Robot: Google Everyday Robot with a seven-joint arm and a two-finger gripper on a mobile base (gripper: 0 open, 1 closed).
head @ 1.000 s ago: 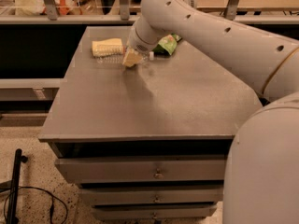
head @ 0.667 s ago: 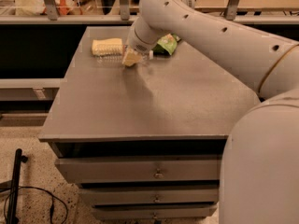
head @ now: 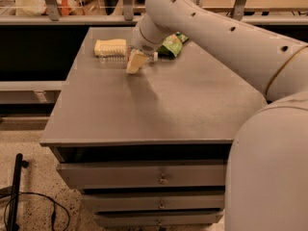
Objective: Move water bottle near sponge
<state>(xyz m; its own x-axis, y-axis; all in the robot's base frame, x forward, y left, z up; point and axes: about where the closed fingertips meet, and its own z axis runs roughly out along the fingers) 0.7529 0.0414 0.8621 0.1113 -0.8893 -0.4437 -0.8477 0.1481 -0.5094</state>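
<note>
One high view behind the arm (head: pixel 216 32) faces across the table (head: pixel 168 109) toward the far-side gripper (head: pixel 134 64).

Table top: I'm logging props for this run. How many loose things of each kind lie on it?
sponge: 1
water bottle: 1
green snack bag: 1
Total: 3
Not counted: the pincer, low over the right part of the water bottle.

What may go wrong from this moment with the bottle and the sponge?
The water bottle appears to lie on its side right in front of the sponge, so it may roll away. The hand sits low at the bottle, near the green bag; a careless retreat might drag either.
</note>
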